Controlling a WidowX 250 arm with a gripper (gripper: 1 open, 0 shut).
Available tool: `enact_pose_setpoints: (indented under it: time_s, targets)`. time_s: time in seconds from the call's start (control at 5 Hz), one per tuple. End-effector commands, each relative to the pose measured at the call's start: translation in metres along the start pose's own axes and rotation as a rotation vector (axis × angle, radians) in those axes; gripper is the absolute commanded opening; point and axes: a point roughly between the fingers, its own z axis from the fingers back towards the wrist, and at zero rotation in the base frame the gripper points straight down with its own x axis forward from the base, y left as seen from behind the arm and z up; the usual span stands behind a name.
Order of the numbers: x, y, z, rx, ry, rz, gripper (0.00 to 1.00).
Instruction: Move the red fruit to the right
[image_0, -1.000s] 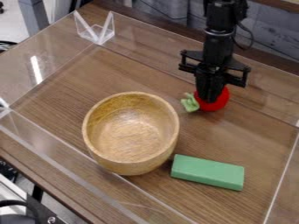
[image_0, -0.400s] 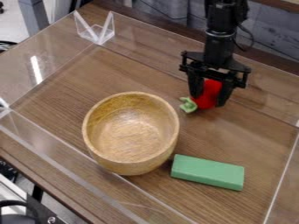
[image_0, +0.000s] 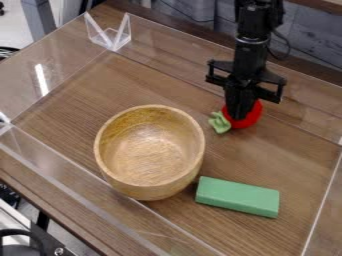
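- One change stands out: the gripper (image_0: 241, 110), whose fingers stood spread either side of the red fruit (image_0: 245, 117) a moment ago, has drawn them in — it now looks shut with the fruit not between them, right of centre in the frame.
- The fruit itself has not shifted; it still sits on the table (image_0: 287, 150), its green cap toward the wooden bowl (image_0: 150, 151), the green block (image_0: 238, 196) well below it.
- So the grasp and the carry to the right are still to come.
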Motion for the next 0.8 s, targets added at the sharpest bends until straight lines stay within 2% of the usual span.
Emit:
enact_pose_setpoints:
  time_s: [0.0, 0.6]
  targets:
    - [0.0051, -0.005, 0.0082, -0.009, -0.036, -0.017, 1.0]
    - [-0.0027, -0.0095, -0.0005, -0.021, -0.003, -0.042, 1.0]
